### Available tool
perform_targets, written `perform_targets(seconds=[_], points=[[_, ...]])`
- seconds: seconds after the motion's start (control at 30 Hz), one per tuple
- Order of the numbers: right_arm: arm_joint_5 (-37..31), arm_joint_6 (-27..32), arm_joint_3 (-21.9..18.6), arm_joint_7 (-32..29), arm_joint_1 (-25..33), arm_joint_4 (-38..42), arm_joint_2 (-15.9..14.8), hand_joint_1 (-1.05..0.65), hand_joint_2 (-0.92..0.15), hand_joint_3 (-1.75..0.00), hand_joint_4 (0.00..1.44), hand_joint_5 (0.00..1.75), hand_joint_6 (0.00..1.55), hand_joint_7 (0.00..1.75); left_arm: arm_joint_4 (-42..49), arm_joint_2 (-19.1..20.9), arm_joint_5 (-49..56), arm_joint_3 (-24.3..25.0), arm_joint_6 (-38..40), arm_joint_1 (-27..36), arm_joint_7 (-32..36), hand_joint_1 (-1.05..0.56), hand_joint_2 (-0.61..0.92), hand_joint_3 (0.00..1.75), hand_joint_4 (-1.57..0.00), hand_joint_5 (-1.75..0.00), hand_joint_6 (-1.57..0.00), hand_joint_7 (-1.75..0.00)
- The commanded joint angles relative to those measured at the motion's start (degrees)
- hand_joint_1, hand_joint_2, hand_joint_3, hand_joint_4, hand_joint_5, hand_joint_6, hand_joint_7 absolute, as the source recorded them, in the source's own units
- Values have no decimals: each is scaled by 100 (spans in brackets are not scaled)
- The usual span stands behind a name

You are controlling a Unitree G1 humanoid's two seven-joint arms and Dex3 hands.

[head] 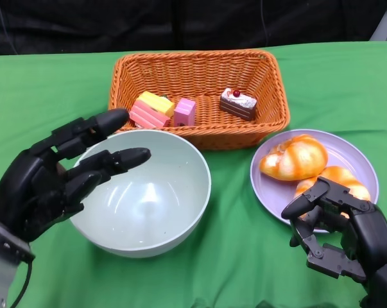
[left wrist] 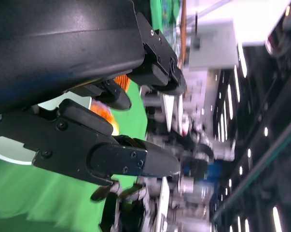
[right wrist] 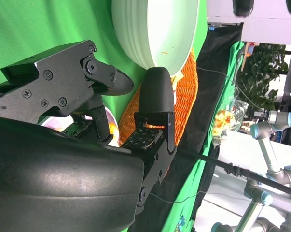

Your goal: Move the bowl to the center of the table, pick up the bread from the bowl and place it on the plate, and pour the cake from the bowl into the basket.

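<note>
The pale green bowl (head: 156,200) stands empty near the table's middle, in front of the orange basket (head: 196,56). Three cake pieces lie in the basket: a yellow-and-pink slice (head: 149,109), a pink block (head: 185,111) and a chocolate slice (head: 238,102). Two golden bread rolls (head: 294,157) (head: 337,176) rest on the purple plate (head: 270,189) at the right. My left hand (head: 55,176) hovers over the bowl's left rim, fingers spread and holding nothing. My right hand (head: 337,234) sits at the plate's front edge, its fingers bent but apart and empty. The right wrist view shows the bowl (right wrist: 155,29) beyond my fingers (right wrist: 157,96).
Green cloth (head: 45,90) covers the table, with bare stretches left of the basket and in front of the bowl. The basket's woven wall (right wrist: 184,96) lies close behind the bowl. Black curtain backs the far edge. Other robot arms (right wrist: 270,130) stand off the table.
</note>
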Motion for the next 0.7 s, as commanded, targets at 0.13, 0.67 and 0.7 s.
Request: perform_targets(seconds=[0.13,0.67,0.7], points=[[89,-315,-167,58,-78,126,-102,-7,-69,-80,71,150,68,124,1081,-541,1335,688,-1338,-229,502,-4,92,50,-66,-142,-85,-85],[256,-504,-325,68,-198,324,-30,-6,-64,-89,71,152,69,125,3121,-542,2288,1862,-1781,-1005,1821,-8,61,112,-80,-175,-61,-158],[259,-502,-332,69,-193,320,-37,-6,-65,-88,71,152,69,125,3222,-515,2292,1927,-1697,-1041,1902,-9,60,115,-80,-175,-60,-161]])
